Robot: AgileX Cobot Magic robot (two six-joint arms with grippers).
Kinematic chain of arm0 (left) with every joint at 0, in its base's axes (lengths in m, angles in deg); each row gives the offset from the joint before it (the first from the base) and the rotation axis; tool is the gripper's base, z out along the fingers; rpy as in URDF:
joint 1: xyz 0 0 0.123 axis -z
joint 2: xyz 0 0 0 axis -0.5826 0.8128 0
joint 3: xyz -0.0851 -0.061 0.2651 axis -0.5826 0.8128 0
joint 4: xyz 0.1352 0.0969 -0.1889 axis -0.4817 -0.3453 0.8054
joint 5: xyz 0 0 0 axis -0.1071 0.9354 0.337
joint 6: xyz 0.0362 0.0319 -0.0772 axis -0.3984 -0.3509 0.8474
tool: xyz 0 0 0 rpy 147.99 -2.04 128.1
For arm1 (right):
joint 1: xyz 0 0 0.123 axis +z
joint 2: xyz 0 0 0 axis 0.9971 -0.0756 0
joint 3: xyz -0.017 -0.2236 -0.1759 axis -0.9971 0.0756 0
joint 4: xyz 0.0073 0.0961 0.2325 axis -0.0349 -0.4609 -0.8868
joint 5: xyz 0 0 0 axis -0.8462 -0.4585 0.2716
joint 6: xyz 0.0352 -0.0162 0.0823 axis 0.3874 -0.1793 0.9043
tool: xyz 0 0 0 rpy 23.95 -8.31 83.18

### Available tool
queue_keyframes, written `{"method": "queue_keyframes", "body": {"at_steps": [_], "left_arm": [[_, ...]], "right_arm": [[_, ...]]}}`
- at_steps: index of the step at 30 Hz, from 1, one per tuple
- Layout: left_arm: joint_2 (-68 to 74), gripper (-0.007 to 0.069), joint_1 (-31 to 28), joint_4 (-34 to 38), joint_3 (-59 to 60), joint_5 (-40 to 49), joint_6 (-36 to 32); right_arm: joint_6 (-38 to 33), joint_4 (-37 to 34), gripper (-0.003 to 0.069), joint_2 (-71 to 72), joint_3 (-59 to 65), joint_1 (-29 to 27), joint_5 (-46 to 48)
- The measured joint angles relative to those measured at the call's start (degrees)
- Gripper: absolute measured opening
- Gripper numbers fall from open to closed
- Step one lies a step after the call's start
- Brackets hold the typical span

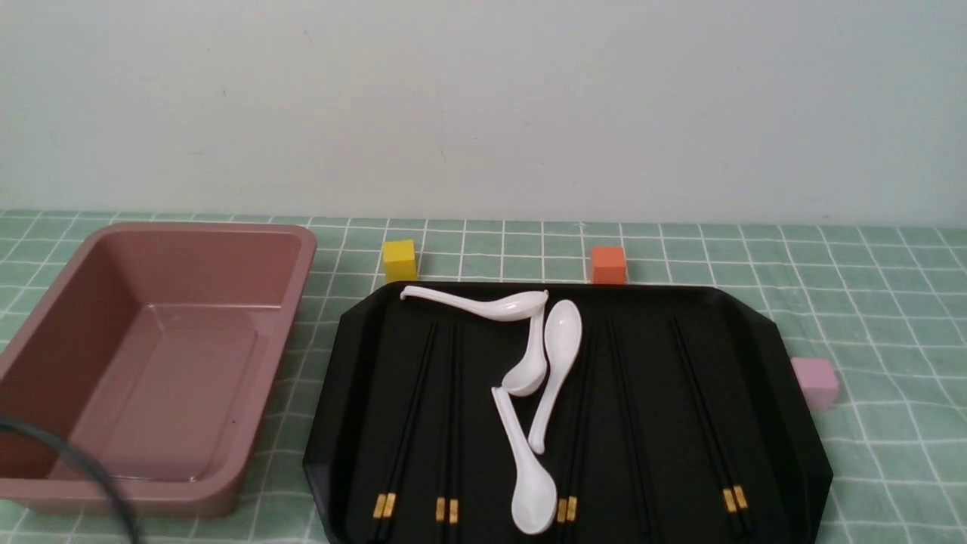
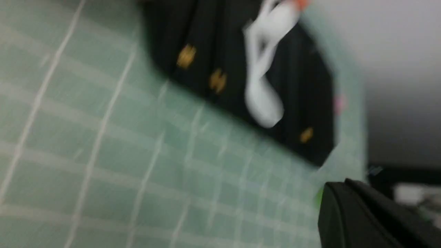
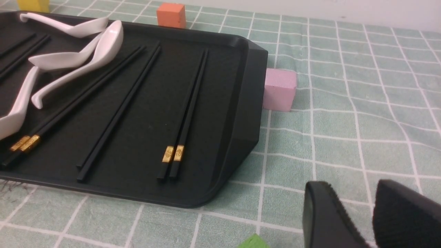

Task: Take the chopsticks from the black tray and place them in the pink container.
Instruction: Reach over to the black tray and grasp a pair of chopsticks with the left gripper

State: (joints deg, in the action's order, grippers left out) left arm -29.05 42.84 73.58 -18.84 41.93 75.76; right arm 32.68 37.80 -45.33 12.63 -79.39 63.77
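Observation:
The black tray (image 1: 363,378) lies right of centre with several pairs of black chopsticks (image 1: 408,423) lengthwise on it, gold bands toward me. The rightmost pair (image 3: 187,103) shows sharply in the right wrist view on the tray (image 3: 248,103). The pink container (image 1: 249,257) stands empty to the tray's left. Neither gripper appears in the front view. My right gripper (image 3: 353,186) hovers over cloth off the tray's near right corner, fingers slightly apart, holding nothing. The left wrist view is blurred: my left gripper (image 2: 337,184) looks shut and empty, well short of the tray (image 2: 310,69).
Several white soup spoons (image 1: 555,363) lie among the chopsticks mid-tray. Behind the tray stand a yellow cube (image 1: 400,260) and an orange cube (image 1: 608,264). A pale pink cube (image 1: 814,381) touches its right side. A green block (image 3: 253,241) sits near my right gripper. A black cable (image 1: 75,468) crosses the container's corner.

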Motion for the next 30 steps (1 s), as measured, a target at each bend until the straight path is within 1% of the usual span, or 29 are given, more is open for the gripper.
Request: {"method": "queue_keyframes", "body": {"at_steps": [2, 4, 7, 10, 13, 14, 16, 18, 21, 23, 24, 25, 26, 30], "left_arm": [[8.2, -0.0013, 0.0, -2.3, -2.5, 5.3, -2.6], [17.7, -0.0013, 0.0, -3.8, -6.8, 9.2, -6.6], [29.4, -0.0013, 0.4, -4.0, -14.1, 11.5, -11.4], [39.3, -0.0013, 3.7, -4.8, -21.5, 12.4, -14.3], [46.4, -0.0013, 8.1, -5.7, -27.7, 13.5, -14.9], [50.9, -0.0013, 11.1, -7.0, -31.8, 13.8, -14.8], [55.5, -0.0011, 13.8, -9.4, -35.6, 13.5, -13.3], [59.8, 0.0003, 17.0, -13.5, -40.0, 12.2, -10.1], [64.1, 0.0041, 20.3, -20.9, -44.1, 10.0, -4.5], [66.6, 0.0085, 22.2, -27.1, -46.4, 8.6, -1.5], [67.1, 0.0099, 22.8, -28.2, -47.1, 8.1, -0.6], [68.6, 0.0135, 23.9, -31.8, -48.6, 7.2, 0.7], [69.7, 0.0161, 24.6, -33.9, -49.6, 6.6, 1.7], [73.7, 0.0255, 25.8, -39.3, -52.6, 5.3, 3.3]], "right_arm": [[0.0, 0.0, 0.0240, 0.0, 0.0, 0.0, 0.0], [0.0, 0.0, 0.0240, 0.0, 0.0, 0.0, 0.0], [0.0, 0.0, 0.0240, 0.0, 0.0, 0.0, 0.0], [0.0, 0.0, 0.0240, 0.0, 0.0, 0.0, 0.0], [0.0, 0.0, 0.0240, 0.0, 0.0, 0.0, 0.0], [0.0, 0.0, 0.0240, 0.0, 0.0, 0.0, 0.0], [0.0, 0.0, 0.0240, 0.0, 0.0, 0.0, 0.0], [0.0, 0.0, 0.0240, 0.0, 0.0, 0.0, 0.0], [0.0, 0.0, 0.0240, 0.0, 0.0, 0.0, 0.0], [0.0, 0.0, 0.0240, 0.0, 0.0, 0.0, 0.0], [0.0, 0.0, 0.0240, 0.0, 0.0, 0.0, 0.0], [0.0, 0.0, 0.0240, 0.0, 0.0, 0.0, 0.0], [0.0, 0.0, 0.0240, 0.0, 0.0, 0.0, 0.0], [0.0, 0.0, 0.0240, 0.0, 0.0, 0.0, 0.0]]}}
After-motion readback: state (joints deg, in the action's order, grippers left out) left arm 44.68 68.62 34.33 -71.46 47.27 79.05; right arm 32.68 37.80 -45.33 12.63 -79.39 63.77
